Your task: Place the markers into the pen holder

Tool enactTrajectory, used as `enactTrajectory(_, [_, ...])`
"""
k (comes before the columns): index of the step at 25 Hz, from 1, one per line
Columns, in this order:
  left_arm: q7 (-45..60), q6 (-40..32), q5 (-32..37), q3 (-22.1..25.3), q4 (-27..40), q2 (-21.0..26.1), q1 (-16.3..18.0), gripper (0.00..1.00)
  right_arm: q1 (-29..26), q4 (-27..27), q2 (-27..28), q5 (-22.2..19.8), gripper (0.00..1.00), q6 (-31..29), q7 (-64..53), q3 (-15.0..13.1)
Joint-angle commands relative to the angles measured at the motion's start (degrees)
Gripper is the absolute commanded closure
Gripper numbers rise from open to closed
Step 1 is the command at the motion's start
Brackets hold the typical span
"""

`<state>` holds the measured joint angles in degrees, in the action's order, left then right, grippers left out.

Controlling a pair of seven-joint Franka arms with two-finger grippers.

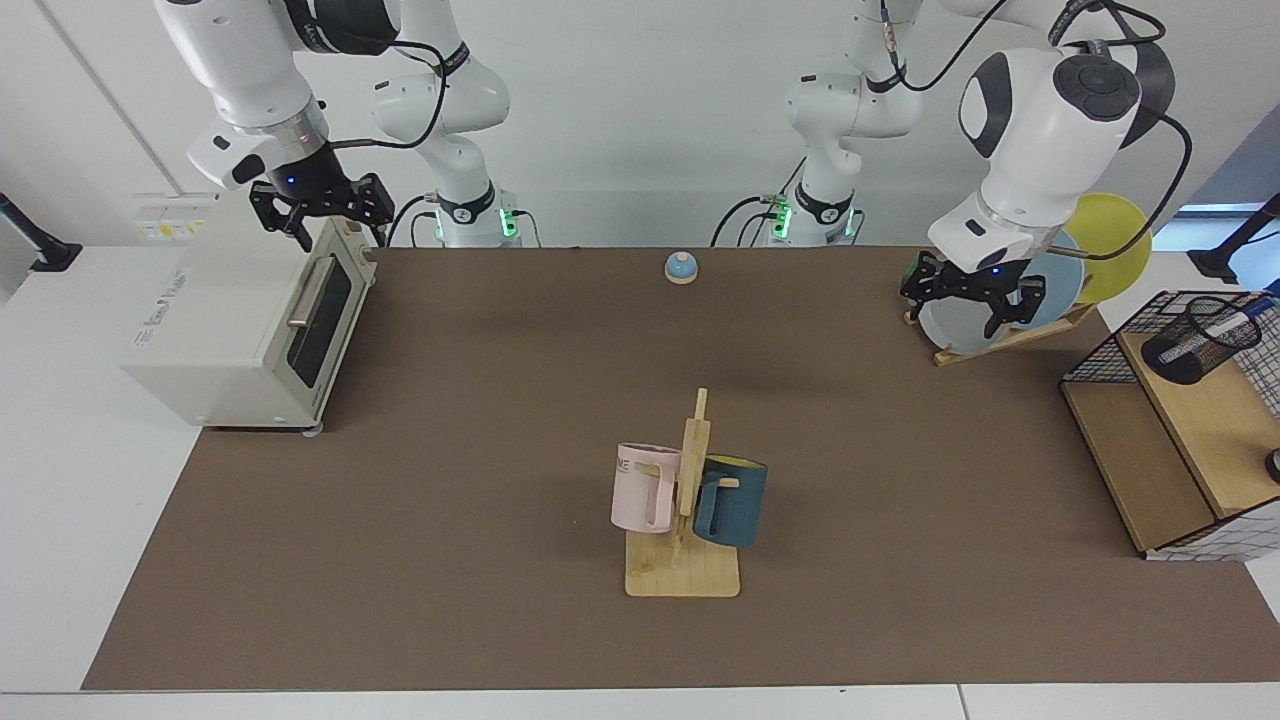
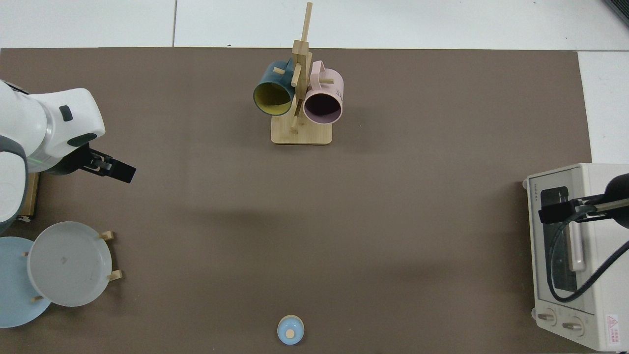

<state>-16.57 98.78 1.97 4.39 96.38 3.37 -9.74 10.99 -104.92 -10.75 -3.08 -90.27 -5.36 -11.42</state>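
The pen holder (image 1: 1195, 348), a small black mesh cup, stands on the upper wooden shelf at the far right of the facing view. The marker (image 1: 1236, 322) leans inside it, blue cap sticking out past the rim. My left gripper (image 1: 962, 312) hangs open and empty in front of the plates, well away from the holder; in the top view the left gripper (image 2: 117, 171) sits at the mat's left side. My right gripper (image 1: 338, 232) waits open above the toaster oven's top edge, and the top view shows the right gripper (image 2: 556, 212) over the oven.
A wire-grid basket (image 1: 1095, 352) with wooden shelves encloses the holder. A plate rack (image 1: 1010, 338) holds grey, blue and yellow plates. A mug tree (image 1: 683, 570) with pink and teal mugs stands mid-mat. A toaster oven (image 1: 235, 330) and a small blue bell (image 1: 680, 267) sit at the back.
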Motion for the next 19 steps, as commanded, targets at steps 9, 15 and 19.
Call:
enactTrajectory(9, [9.26,2.39,-1.97,-0.35,-1.1,-1.18,0.24,0.0,-0.53,-0.28,-0.67,-0.08,0.0,0.09,1.31,0.52])
enactTrajectory(15, [10.15,1.68,-1.18,-1.05,-3.91,-1.79,0.33,0.0,-0.53,-0.19,-0.59,-0.08,0.0,-0.17,1.31,0.52])
enactTrajectory(19, [10.06,1.33,-1.27,-0.96,-3.74,-2.23,0.51,0.0,-0.44,-0.19,-0.59,0.01,0.0,-0.17,1.31,0.61])
